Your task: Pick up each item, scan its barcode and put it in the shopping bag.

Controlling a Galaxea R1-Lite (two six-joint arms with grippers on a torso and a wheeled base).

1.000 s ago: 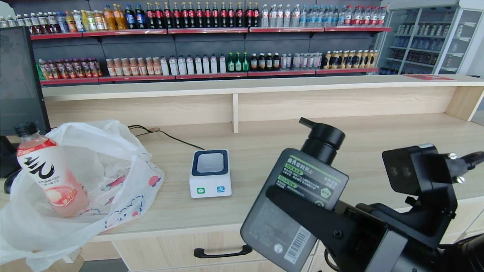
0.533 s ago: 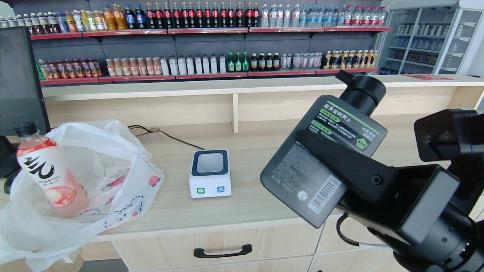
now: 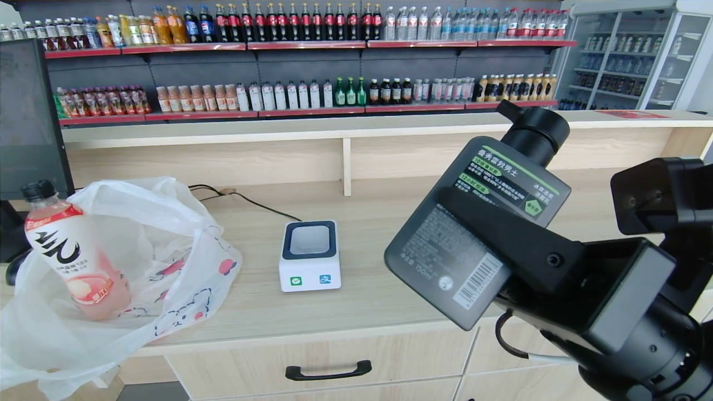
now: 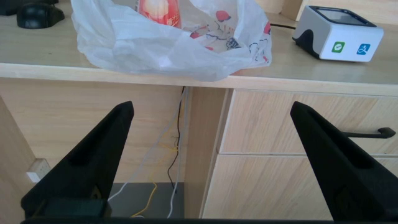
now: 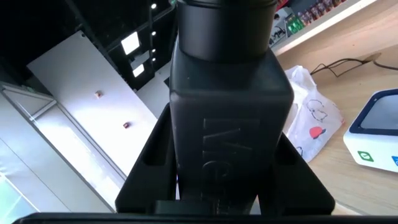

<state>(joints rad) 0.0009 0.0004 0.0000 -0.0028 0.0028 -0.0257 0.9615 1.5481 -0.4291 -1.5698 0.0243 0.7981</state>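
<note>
Pump bottle (image 3: pixel 431 245): aloft at right above the counter's (image 3: pixel 390 211) near edge, barcode (image 3: pixel 476 281) facing upward.
Right gripper (image 3: pixel 473 223): clamped across its middle.
Scan: carry it left and roll the barcode down toward the scanner (image 3: pixel 309 255) window.
Left gripper (image 4: pixel 211 112): jaws wide, low beneath the shopping bag (image 3: pixel 167 267).

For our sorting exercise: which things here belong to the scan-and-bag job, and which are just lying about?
Job: right gripper, dark pump bottle, scanner, shopping bag, pink drink bottle.
Lying about: monitor, shelved drinks, drawer handle.
</note>
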